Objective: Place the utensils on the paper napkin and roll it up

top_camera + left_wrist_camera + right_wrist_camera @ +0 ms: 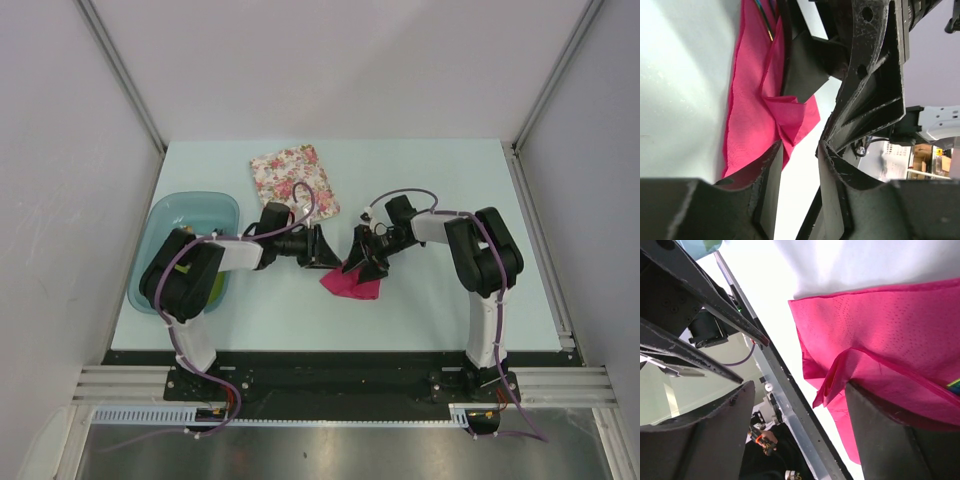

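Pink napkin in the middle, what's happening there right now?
Both arms meet over the pink napkin, which lies folded over and rumpled on the table, not in a tight roll. The left end effector and the right end effector sit right beside it, both open, gripping nothing. A thin iridescent edge, probably a utensil, peeks from the fold. The floral napkin lies behind them.

A floral-patterned napkin [294, 182] lies on the pale table [430, 300]; a teal bin [198, 210] sits at its left edge.
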Available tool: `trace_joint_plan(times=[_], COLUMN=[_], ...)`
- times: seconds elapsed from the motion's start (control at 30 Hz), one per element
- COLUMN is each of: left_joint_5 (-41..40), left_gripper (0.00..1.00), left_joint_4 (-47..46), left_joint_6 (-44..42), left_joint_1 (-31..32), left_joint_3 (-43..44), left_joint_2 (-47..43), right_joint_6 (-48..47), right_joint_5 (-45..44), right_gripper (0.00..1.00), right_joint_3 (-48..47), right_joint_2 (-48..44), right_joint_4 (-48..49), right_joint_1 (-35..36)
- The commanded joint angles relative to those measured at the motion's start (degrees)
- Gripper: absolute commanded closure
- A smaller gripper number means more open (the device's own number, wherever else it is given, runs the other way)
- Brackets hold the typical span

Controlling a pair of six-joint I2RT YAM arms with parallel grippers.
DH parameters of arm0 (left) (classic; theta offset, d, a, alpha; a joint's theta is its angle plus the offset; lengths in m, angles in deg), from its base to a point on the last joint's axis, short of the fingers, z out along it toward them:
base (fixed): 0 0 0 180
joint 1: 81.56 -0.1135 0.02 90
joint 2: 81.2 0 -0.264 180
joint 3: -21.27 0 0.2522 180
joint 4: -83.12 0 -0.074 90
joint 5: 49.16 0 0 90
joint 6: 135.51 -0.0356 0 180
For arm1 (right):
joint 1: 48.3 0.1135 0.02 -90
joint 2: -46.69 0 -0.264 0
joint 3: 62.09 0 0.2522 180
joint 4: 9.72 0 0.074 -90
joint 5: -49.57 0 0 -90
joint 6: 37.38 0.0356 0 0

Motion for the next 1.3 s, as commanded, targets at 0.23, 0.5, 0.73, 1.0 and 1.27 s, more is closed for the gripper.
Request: trace_joint_plan(times=[0.23,0.5,0.73,1.0,1.27], left_joint_5=[3.14,1.84,-17.82,-36.13,-46.76], left_gripper=[0.64,0.77,0.90,0.92,0.92], left_joint_4=[-10.10,-4.25,19.42,14.84,14.49], left_joint_6=[9.46,-6.65,-46.68,-69.89,-79.74], left_joint_1=[-2.88,-3.15,10.46,25.04,32.27], left_joint_3=[0.60,-0.01,2.28,1.21,4.64], left_joint_2=[0.69,-9.55,-21.53,-21.11,-12.76], right_joint_6=[-0.07,0.99,1.07,1.86,2.13], right_joint_5=[-5.32,-5.41,-5.24,-4.45,-4.27], right_gripper=[0.24,0.26,0.26,0.23,0.23], right_joint_3=[-0.20,-0.37,-0.81,-0.63,-0.63], right_joint_2=[0.37,0.99,1.42,1.86,1.95], right_joint_4=[3.05,3.41,2.88,3.14,3.41], right_joint_1=[0.43,0.35,0.43,0.61,0.52])
